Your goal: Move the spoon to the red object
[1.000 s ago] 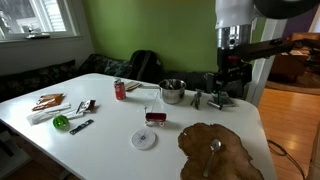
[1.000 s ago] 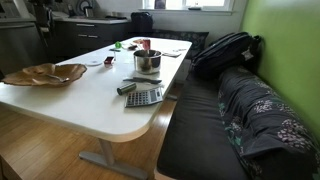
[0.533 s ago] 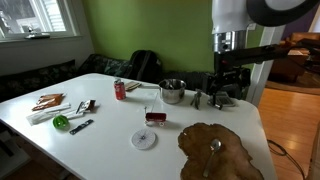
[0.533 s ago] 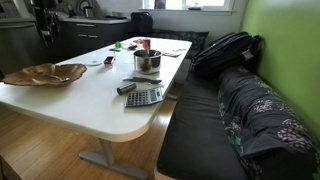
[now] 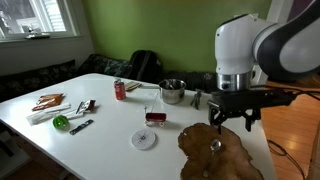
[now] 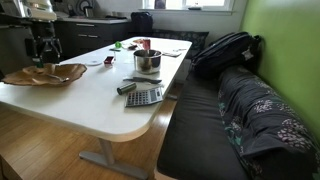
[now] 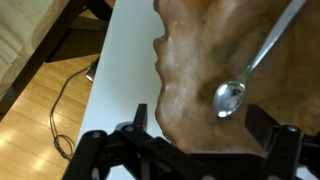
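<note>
The spoon lies on a dark, wavy-edged wooden slab at the corner of the white desk. In the wrist view its round bowl rests near the middle of the slab and its thin handle runs up towards the top right corner. In an exterior view the spoon shows as a small bright shape on the slab.

The gripper hangs above the slab with its 2 fingers spread wide and nothing between them. It points down, clear of the wood. In the wrist view the gripper frames the lower edge, and the spoon's bowl sits just beyond the gap between the fingers, not touching either. The gripper also appears in an exterior view from far off, over the slab, too small there to read the jaws.

A red can stands well apart from the spoon, across the desk, near a metal pot. A white disc lies between them and the slab.
</note>
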